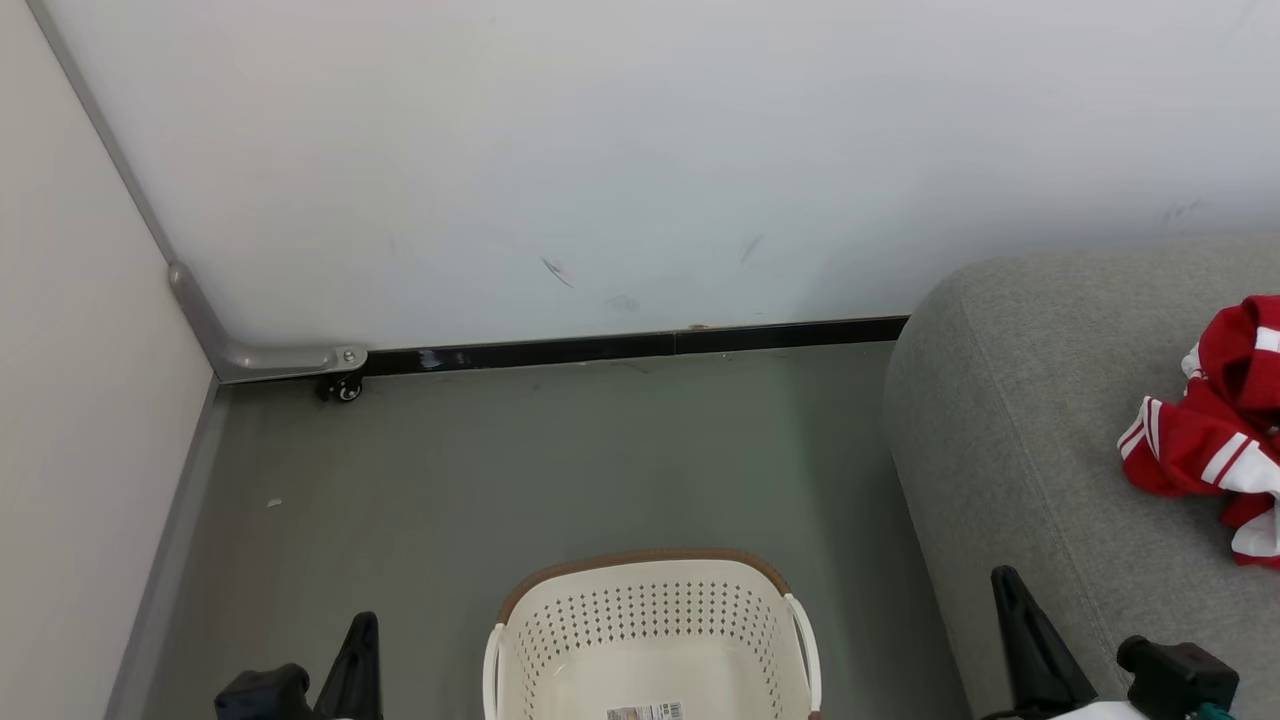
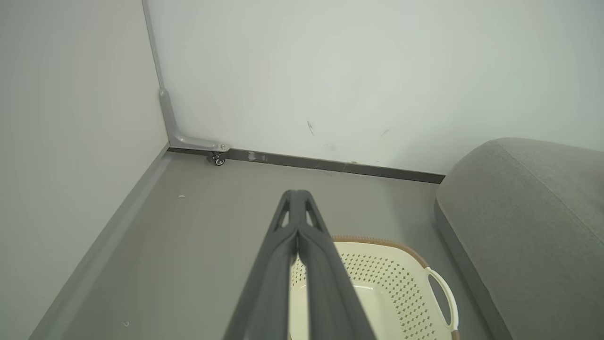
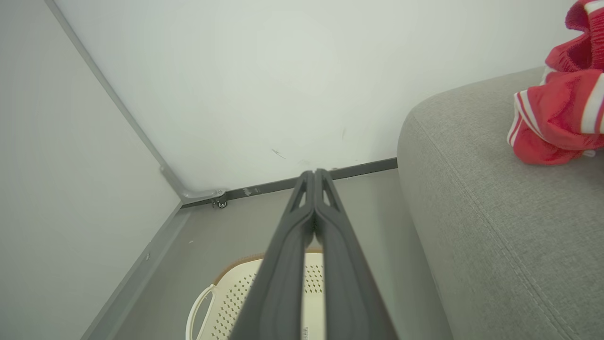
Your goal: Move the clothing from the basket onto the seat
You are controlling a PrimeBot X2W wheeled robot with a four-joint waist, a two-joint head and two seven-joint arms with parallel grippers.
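Observation:
The cream perforated basket (image 1: 650,630) with a brown rim stands on the floor at the bottom centre, and its inside shows only a paper label. Red clothing (image 1: 1215,430) with white stripes lies bunched on the grey seat (image 1: 1010,450) at the right. My left gripper (image 1: 362,625) sits low at the left of the basket, its fingers pressed together and empty. My right gripper (image 1: 1003,580) rises at the seat's front edge, also shut and empty. In the wrist views the left gripper (image 2: 296,193) and the right gripper (image 3: 313,173) each show both fingers closed tip to tip above the basket (image 2: 391,288) (image 3: 236,293).
A white wall runs across the back with a black skirting strip (image 1: 640,345). A side panel stands on the left, with a metal bracket and small caster (image 1: 343,388) in the corner. Grey floor (image 1: 500,470) lies open between wall, basket and seat.

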